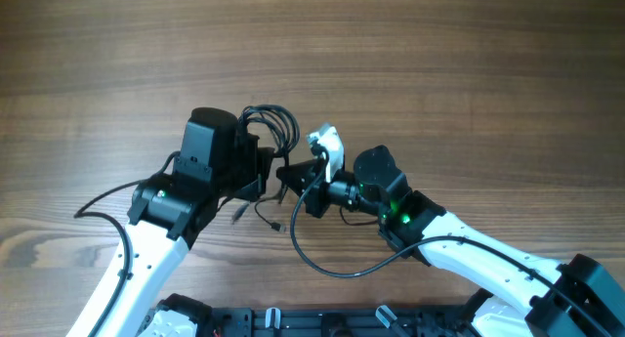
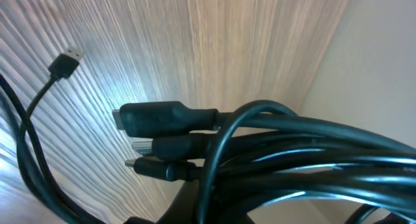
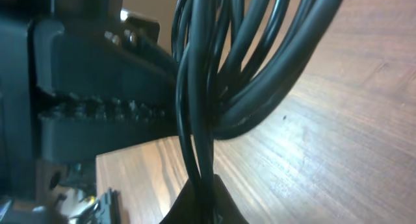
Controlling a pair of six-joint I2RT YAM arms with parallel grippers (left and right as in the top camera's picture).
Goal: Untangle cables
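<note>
Left claw [image 1: 264, 173], right claw [image 1: 293, 179] meet mid-table on cables [image 1: 271, 122]: thin black cords, loop bunched at 12 o'clock, plugs trailing toward 6 o'clock. Both claws clamped tight on bundle.

The desk [image 1: 439, 63] has a wood-grain surface. The cables [image 1: 271, 124] bunch near its centre. One loose plug end [image 1: 274, 224] lies at 6 o'clock from the bunch.
</note>
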